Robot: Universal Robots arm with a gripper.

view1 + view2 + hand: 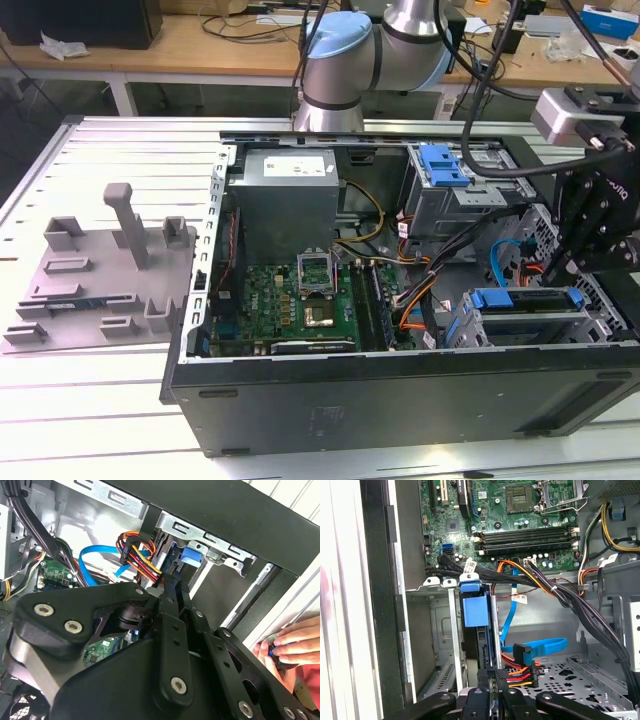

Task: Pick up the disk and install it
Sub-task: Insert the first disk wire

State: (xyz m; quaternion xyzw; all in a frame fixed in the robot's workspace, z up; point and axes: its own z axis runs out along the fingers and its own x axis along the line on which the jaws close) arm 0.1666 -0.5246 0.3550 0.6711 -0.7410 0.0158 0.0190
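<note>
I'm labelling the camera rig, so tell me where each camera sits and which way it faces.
Exterior view: off the arm, looking down into the open computer case; shows the arm and end effector.
First wrist view: on the arm, facing the disk and the circuit board past the end effector.
Second wrist view: on the arm, looking along the end effector; a person's hand shows.
Both wrist views share the disk's blue bracket.

Case (400,400) blk. Board (290,300) green w/ blk slots. PSU (290,190) grey, white sticker. Disk (525,299) bracket blue; latch (443,163) blue too, on silver cage. Flat cable (540,647) blue; wire bundle (517,672) red/orange/yellow/blk. Cable tags (469,565) white. Cage floor (570,677) grey w/ hole pattern. Fixture (100,270) grey. Table (100,420) white, ribbed. Bench (200,45) tan wood. Arm (345,50) silver w/ lt-blue cap.
</note>
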